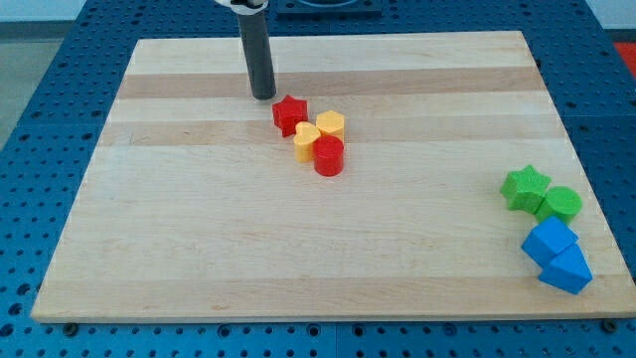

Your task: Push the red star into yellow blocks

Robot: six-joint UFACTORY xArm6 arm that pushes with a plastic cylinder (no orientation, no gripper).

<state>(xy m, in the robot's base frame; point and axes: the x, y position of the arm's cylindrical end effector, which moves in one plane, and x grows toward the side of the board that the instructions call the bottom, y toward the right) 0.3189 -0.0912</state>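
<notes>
The red star (289, 113) lies on the wooden board (199, 229), above the centre. It touches the yellow heart-shaped block (306, 141) at its lower right, and the yellow hexagon-like block (331, 125) sits just to its right. A red cylinder (329, 156) stands against both yellow blocks at their lower side. My tip (263, 95) rests on the board just to the upper left of the red star, with a small gap between them.
At the view's right edge sit a green star (525, 187) and a green cylinder (562, 204). Below them are two blue blocks (550, 242) (566, 269), touching each other. A blue perforated table surrounds the board.
</notes>
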